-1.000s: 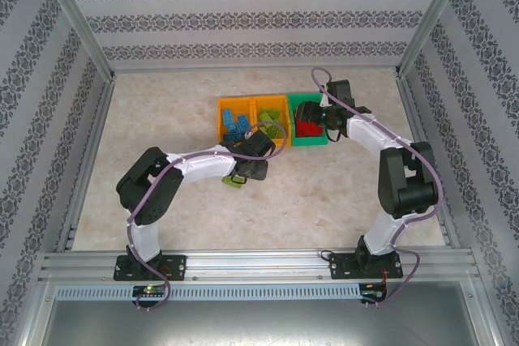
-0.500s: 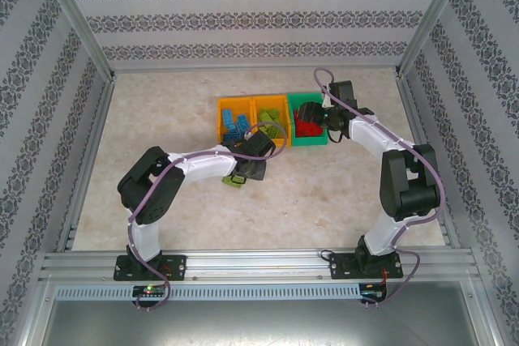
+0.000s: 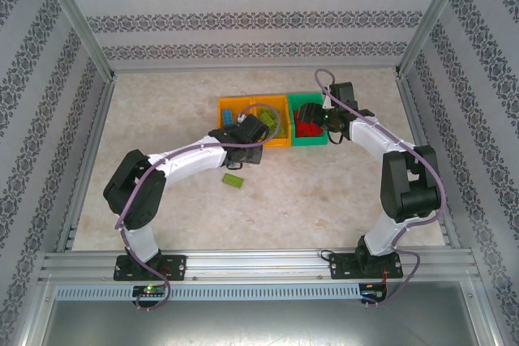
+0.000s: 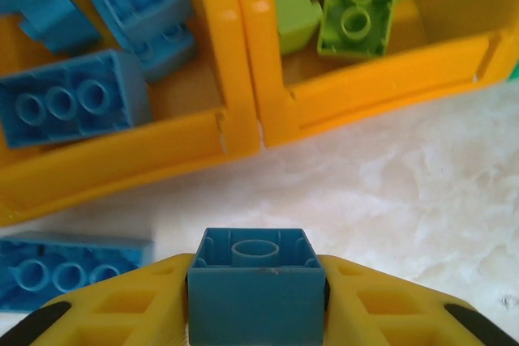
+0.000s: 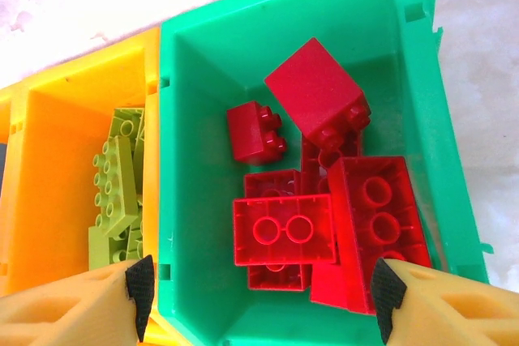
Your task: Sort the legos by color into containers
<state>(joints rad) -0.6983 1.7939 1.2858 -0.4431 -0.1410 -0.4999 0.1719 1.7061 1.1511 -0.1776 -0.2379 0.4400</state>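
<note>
Tabletop strip (image 4: 389, 184) between orange bin (image 4: 122, 169), blue lego (image 4: 256, 285) in left tool (image 4: 256, 301).

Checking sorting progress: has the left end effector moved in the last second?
Yes. The left end effector went from over the lime brick farther toward the orange bins, gripping a blue brick.

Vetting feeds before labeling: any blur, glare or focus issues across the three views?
Top external: even soft light, no glare; the loose lime brick is tiny but legible. Left wrist: the held blue brick is crisp, the orange bins beyond slightly soft, the table washed bright. Right wrist: sharp, mild sheen on the red bricks and green bin.
</note>
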